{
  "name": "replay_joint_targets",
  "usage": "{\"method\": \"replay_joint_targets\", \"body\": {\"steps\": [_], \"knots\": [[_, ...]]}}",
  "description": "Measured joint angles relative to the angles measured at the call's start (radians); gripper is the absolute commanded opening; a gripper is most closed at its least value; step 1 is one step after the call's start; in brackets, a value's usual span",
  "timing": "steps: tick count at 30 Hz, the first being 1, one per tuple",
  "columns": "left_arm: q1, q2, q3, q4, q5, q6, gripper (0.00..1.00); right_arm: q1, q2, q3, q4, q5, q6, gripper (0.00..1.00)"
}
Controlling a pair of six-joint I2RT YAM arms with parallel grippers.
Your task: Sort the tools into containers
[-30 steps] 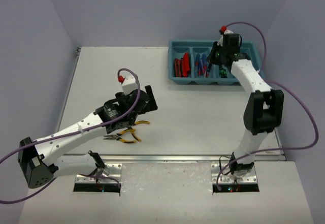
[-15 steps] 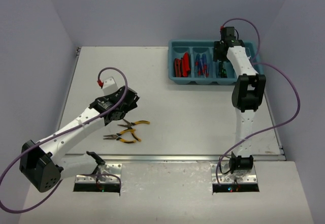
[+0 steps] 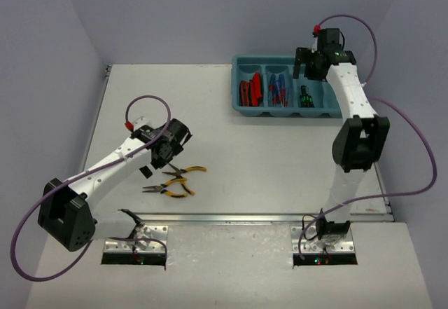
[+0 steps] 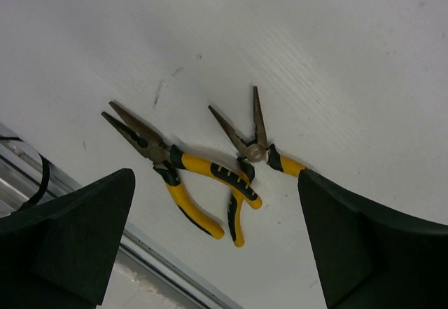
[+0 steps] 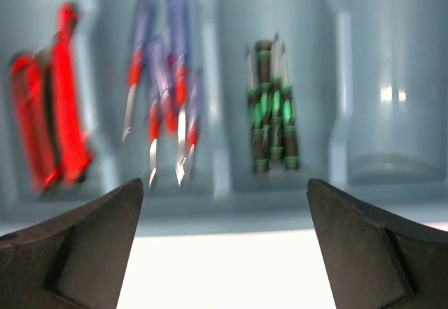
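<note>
Two yellow-handled pliers [image 3: 183, 172] [image 3: 168, 190] lie side by side on the white table; in the left wrist view they are one pair [image 4: 168, 172] and the other [image 4: 253, 151], handles crossing. My left gripper [image 3: 154, 163] hovers just left of them, open and empty, the pliers showing between its fingers [image 4: 84, 232]. The teal tray [image 3: 280, 115] at the back right holds red utility knives [image 3: 250, 90], blue screwdrivers [image 3: 278, 90] and black-and-green screwdrivers [image 3: 306, 99], each kind in its own compartment. My right gripper [image 3: 308, 62] hangs open and empty above the tray's far side.
The rightmost compartment [image 5: 392, 99] looks empty in the right wrist view. A metal rail [image 3: 245, 218] runs along the table's near edge, close to the pliers. Purple cables loop off both arms. Grey walls close in the table's back and sides.
My right gripper has opened and moved to the right at about the same height. My left arm has swung left and lower beside the pliers, its gripper still open.
</note>
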Motion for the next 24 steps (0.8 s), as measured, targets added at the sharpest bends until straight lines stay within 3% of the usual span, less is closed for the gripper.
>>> {"method": "replay_joint_targets", "body": {"steps": [6,12,20,24], "knots": [[0.000,-0.012,-0.154,0.035,0.138,-0.072,0.96,0.085,-0.222,-0.218,0.061,-0.090,0.016,0.99],[-0.002,-0.019,-0.255,0.111,0.252,-0.162,0.93,0.234,-0.242,-0.452,0.121,-0.149,0.001,0.99],[-0.002,-0.023,-0.283,0.258,0.268,-0.264,0.76,0.257,-0.302,-0.649,0.166,-0.224,0.007,0.99],[-0.002,0.009,-0.283,0.299,0.263,-0.300,0.56,0.249,-0.365,-0.669,0.195,-0.240,0.013,0.99]]}}
